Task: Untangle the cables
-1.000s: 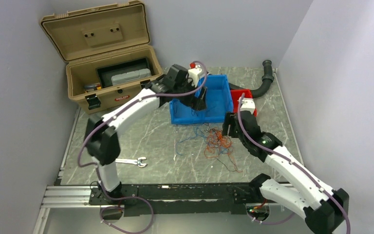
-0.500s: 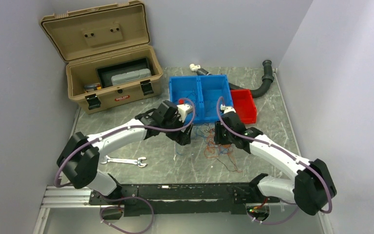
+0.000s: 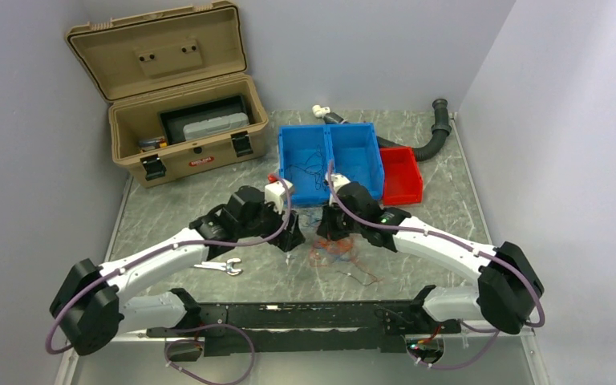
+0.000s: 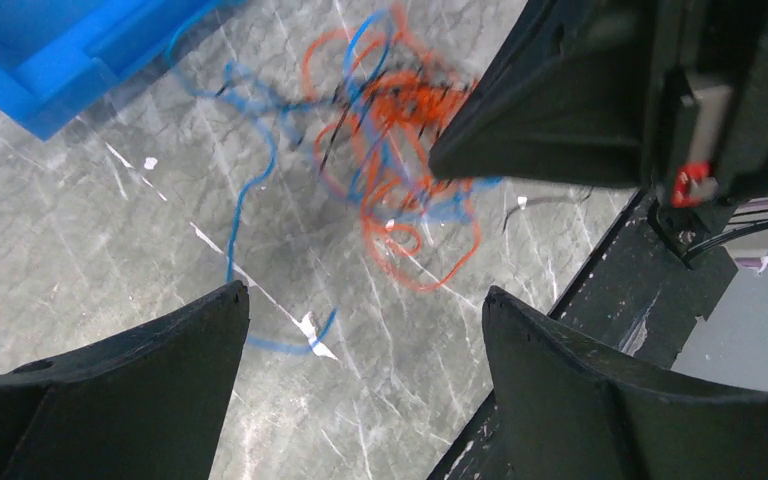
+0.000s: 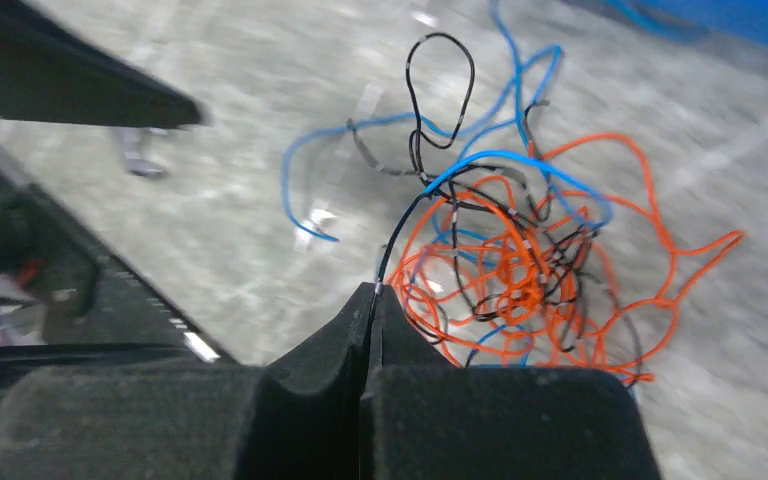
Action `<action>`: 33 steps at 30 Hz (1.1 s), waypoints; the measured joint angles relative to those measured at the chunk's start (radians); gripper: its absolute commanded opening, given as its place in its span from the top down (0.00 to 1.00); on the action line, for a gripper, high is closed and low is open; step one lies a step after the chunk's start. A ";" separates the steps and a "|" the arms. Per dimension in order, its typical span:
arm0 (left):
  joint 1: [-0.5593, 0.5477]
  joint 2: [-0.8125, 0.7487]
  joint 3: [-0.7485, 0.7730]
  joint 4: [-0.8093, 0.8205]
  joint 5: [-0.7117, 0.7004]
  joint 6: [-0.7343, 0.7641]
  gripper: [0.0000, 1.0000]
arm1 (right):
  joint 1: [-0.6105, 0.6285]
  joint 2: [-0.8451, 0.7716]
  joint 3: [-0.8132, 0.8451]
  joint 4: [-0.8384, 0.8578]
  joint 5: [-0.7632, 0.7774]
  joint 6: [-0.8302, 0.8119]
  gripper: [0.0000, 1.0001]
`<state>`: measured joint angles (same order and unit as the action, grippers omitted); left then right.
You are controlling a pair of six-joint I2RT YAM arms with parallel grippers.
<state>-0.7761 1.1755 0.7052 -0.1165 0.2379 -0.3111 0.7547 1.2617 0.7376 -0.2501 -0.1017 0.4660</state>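
The cables (image 3: 343,252) are a small tangle of orange, blue and black wires on the marble table, just in front of the blue bin. In the right wrist view the tangle (image 5: 520,262) lies just past my right gripper (image 5: 372,290). That gripper is shut on a thin black strand that runs up into the bunch. In the top view the right gripper (image 3: 329,233) stands at the tangle's far-left edge. My left gripper (image 3: 292,239) is just left of it, open and low over bare table (image 4: 362,293). A loose blue wire end (image 4: 290,345) lies between its fingers.
A divided blue bin (image 3: 369,160) holding a few wires sits behind the tangle, with a red bin (image 3: 402,173) to its right. An open tan toolbox (image 3: 180,120) stands at far left. A wrench (image 3: 212,265) lies near left. A black corrugated hose (image 3: 433,138) curves at far right.
The left arm swung from the blue bin down to the table beside the tangle. The right gripper moved left and shut on a black strand, and the tangle shifted left and nearer.
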 measured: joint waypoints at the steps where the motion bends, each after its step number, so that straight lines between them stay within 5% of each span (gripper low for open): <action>1: 0.000 -0.014 -0.007 0.001 -0.001 -0.001 0.10 | 0.020 0.003 0.018 0.013 -0.011 0.004 1.00; 10: 0.000 -0.106 -0.048 0.031 -0.037 -0.029 0.12 | 0.096 0.000 0.171 0.074 0.000 0.024 1.00; 20: 0.000 0.006 -0.031 0.056 -0.087 -0.046 0.21 | 0.095 -0.053 0.229 0.031 0.017 0.016 1.00; 21: 0.000 0.029 -0.023 0.064 -0.088 -0.045 0.33 | 0.095 -0.064 0.229 0.029 0.017 0.018 1.00; 24: 0.000 0.080 0.000 0.096 -0.088 -0.049 0.94 | 0.095 -0.096 0.233 0.017 0.022 0.028 1.00; 25: 0.000 0.092 0.008 0.105 -0.093 -0.037 1.00 | 0.095 -0.106 0.237 0.009 0.028 0.031 1.00; 33: 0.027 0.100 0.029 0.105 -0.180 -0.031 1.00 | 0.082 -0.231 0.271 -0.132 0.316 0.070 1.00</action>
<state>-0.7486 1.2751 0.7345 -0.0120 0.0574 -0.3416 0.8368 1.0306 1.0088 -0.3820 0.2146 0.5358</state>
